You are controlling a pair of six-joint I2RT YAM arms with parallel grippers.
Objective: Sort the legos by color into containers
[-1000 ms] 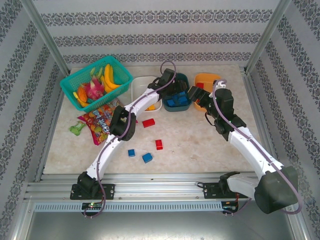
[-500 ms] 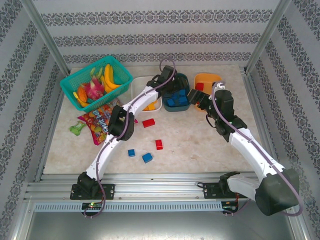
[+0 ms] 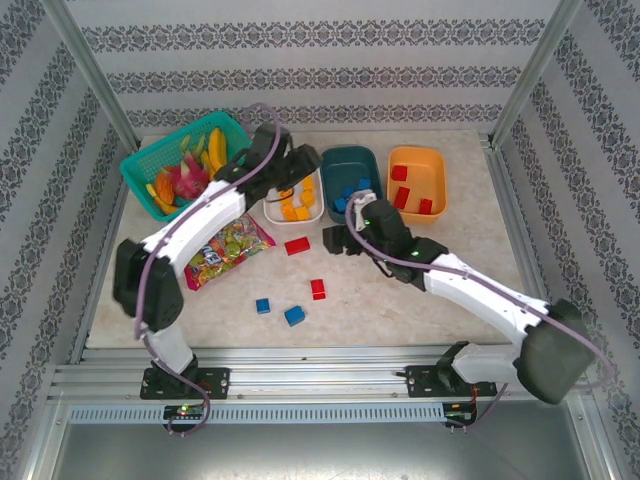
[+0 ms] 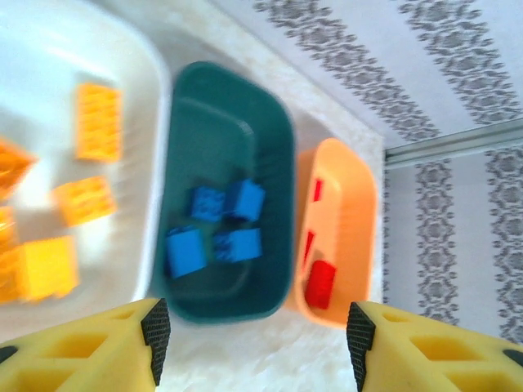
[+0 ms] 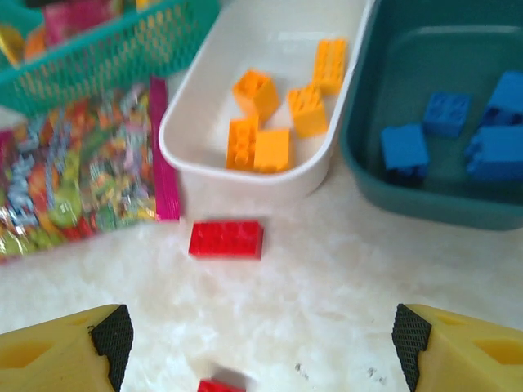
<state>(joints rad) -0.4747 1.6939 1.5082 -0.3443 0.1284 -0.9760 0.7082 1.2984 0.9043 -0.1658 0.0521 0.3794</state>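
Four legos lie loose on the beige table [image 3: 200, 310]: a long red plastic brick [image 3: 296, 246], a short red brick [image 3: 318, 289], and two blue bricks [image 3: 262, 305] nearer my bases. My right gripper [image 3: 342, 240] is spread wide with nothing in it. My left gripper [image 3: 290, 185] is also wide and empty, over the shallow white plastic tub [image 3: 298, 221] of orange bricks.

Likely next pick is the long red brick. It's just left of my right gripper, which is the nearer of the two. In the right wrist view it lies flat ahead, a bit left of centre, with its long axis crosswise, parallel to my finger line. Closing as-is would span its length, so I'd roll the wrist to pinch the short sides.

It should go in the shallow orange plastic tub [image 3: 416, 150], far right, past the dark teal plastic tub [image 3: 350, 150].
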